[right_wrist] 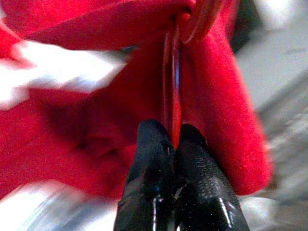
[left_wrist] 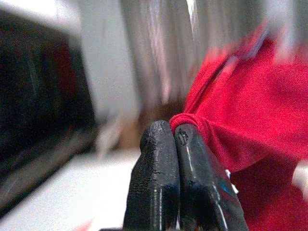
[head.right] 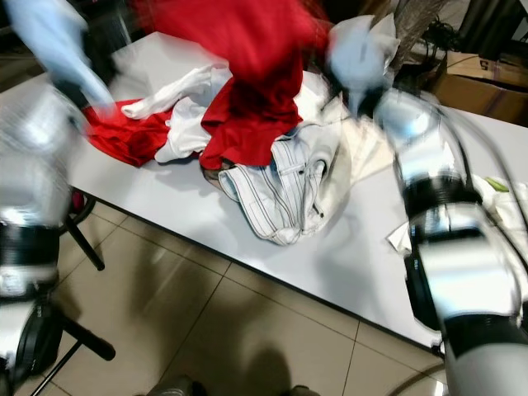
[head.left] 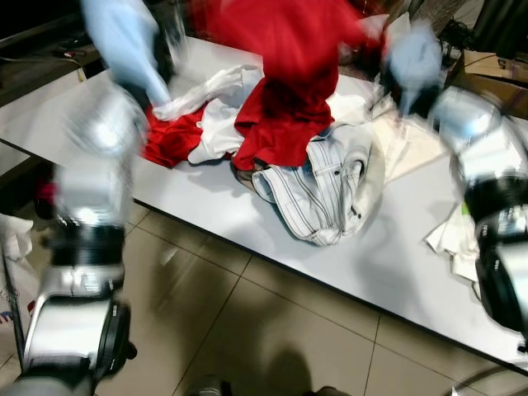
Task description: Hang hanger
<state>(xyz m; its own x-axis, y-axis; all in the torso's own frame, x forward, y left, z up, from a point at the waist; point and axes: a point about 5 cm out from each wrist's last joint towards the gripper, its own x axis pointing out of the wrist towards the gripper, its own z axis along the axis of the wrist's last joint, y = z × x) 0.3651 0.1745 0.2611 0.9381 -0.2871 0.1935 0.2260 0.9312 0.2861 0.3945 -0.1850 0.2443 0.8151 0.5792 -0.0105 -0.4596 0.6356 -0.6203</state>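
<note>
While blur hides detail, the left end effector pinches the red garment (head.left: 285, 58) and the right one holds the red hanger.

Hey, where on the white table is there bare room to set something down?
The white table is bare along its near edge, in front of the striped garment, and between that garment and the white cloth at the right edge. The far left strip behind the left arm also looks bare. The middle is crowded with red and white clothes.

Bright, even light; heavy motion blur on arms (wrist backgrounds smeared too).
</note>
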